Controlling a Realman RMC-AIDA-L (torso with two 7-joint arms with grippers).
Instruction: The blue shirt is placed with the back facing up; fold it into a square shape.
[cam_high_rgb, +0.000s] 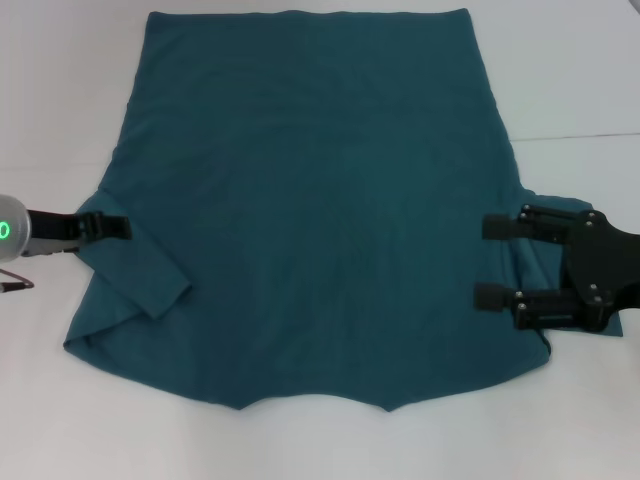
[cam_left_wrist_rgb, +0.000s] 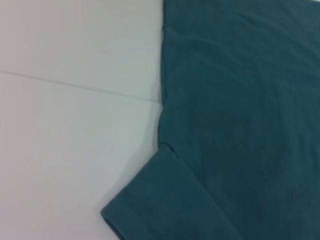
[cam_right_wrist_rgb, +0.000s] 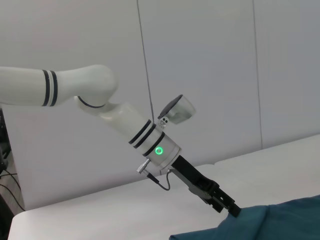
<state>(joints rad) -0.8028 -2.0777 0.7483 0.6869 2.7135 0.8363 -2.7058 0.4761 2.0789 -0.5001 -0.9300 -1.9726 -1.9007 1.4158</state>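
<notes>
Presently, head view: the blue shirt (cam_high_rgb: 310, 200) lies spread flat on the white desk (cam_high_rgb: 60, 90), hem at the far side, neckline at the near edge. Left sleeve folded inward onto the body, its cuff lying diagonally. Left gripper (cam_high_rgb: 100, 228) sits at the shirt's left edge, at the fold of that sleeve; its fingers are parted, not closed on cloth. Right gripper (cam_high_rgb: 500, 262) hovers over the right sleeve region, fingers spread wide and holding nothing, tips pointing inward across the fabric. Right sleeve partly hidden beneath it.

Judgement: sleeve-folding stage; left side looks done, right side pending. Next move likely calls for the right gripper to pinch the right sleeve edge and carry it inward.

Left wrist view: shirt's side edge (cam_left_wrist_rgb: 162, 75) runs straight against bare desk (cam_left_wrist_rgb: 75, 125); folded sleeve cuff (cam_left_wrist_rgb: 160, 200) lies flat with a clean hem. Open desk surface beside the edge.

Right wrist view: left arm (cam_right_wrist_rgb: 100, 95) reaches down from across the scene, green ring lit at the wrist, its gripper (cam_right_wrist_rgb: 227, 206) touching the shirt's (cam_right_wrist_rgb: 280, 220) edge. Fingers parted here too.

Room: bare desk on both flanks and beyond the hem; bare desk in front of the neckline too, with more margin there.
</notes>
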